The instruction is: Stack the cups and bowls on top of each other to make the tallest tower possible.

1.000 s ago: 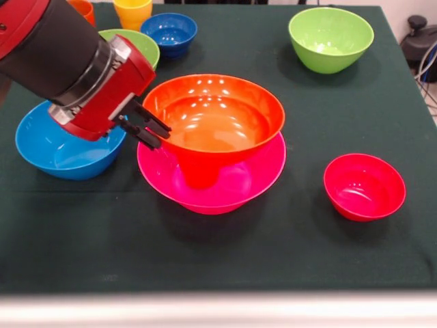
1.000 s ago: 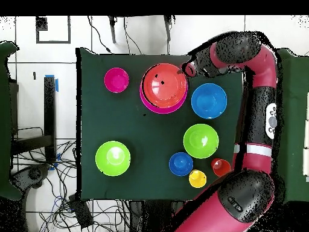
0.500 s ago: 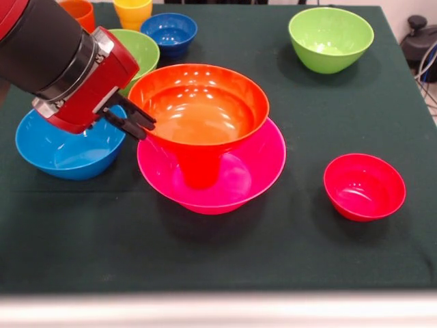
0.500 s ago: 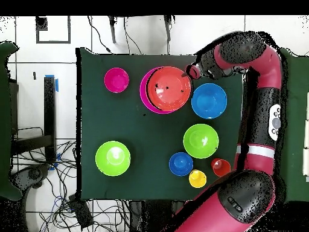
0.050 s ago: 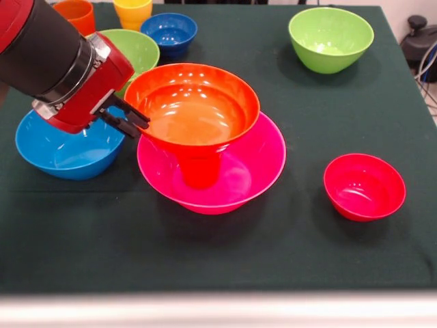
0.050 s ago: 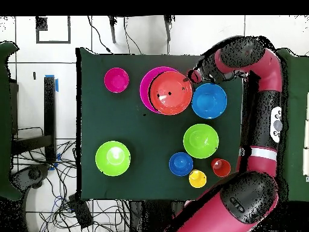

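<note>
the tower (image 5: 205, 154) stands near the middle of the bench (image 5: 273, 253): a wide pink bowl (image 5: 256, 164) as base, a red cup (image 5: 200, 169) upright in it, and an orange bowl (image 5: 192, 106) held above the cup, off-centre toward the light blue bowl (image 5: 61, 147). the pincer (image 5: 128, 119) pinches the orange bowl's rim on that side. a small red bowl (image 5: 364, 186) sits apart on the other side. farther back are two lime green bowls (image 5: 330, 37) (image 5: 138, 46), a small dark blue bowl (image 5: 168, 31), a yellow cup (image 5: 132, 10) and an orange cup (image 5: 76, 12).
</note>
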{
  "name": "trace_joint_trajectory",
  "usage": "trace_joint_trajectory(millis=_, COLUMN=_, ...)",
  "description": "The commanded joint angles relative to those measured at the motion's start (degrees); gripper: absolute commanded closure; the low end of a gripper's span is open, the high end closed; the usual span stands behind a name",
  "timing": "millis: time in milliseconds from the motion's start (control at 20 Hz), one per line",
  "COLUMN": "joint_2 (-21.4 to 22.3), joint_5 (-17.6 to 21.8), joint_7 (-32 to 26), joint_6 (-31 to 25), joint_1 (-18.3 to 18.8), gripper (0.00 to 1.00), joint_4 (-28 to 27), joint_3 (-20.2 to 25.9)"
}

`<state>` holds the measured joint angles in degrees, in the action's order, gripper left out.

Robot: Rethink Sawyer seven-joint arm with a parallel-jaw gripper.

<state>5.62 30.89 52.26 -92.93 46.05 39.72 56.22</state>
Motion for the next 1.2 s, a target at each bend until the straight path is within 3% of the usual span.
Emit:
trace_joint_trajectory(millis=50, joint_2=2.03, joint_5=1.63, joint_7=-10.93, joint_6=5.95, joint_1=0.26, gripper=1.0, joint_4=10.05, joint_3=-4.9)
trace_joint_trajectory(millis=600, joint_2=3.72, joint_5=0.18, joint_7=-8.57, joint_6=8.05, joint_1=2.04, gripper=1.0, joint_4=16.04, joint_3=-5.34)
trace_joint_trajectory(millis=1200, joint_2=3.33, joint_5=0.63, joint_7=-10.4, joint_6=10.09, joint_1=2.7, gripper=1.0, joint_4=15.79, joint_3=-4.81)
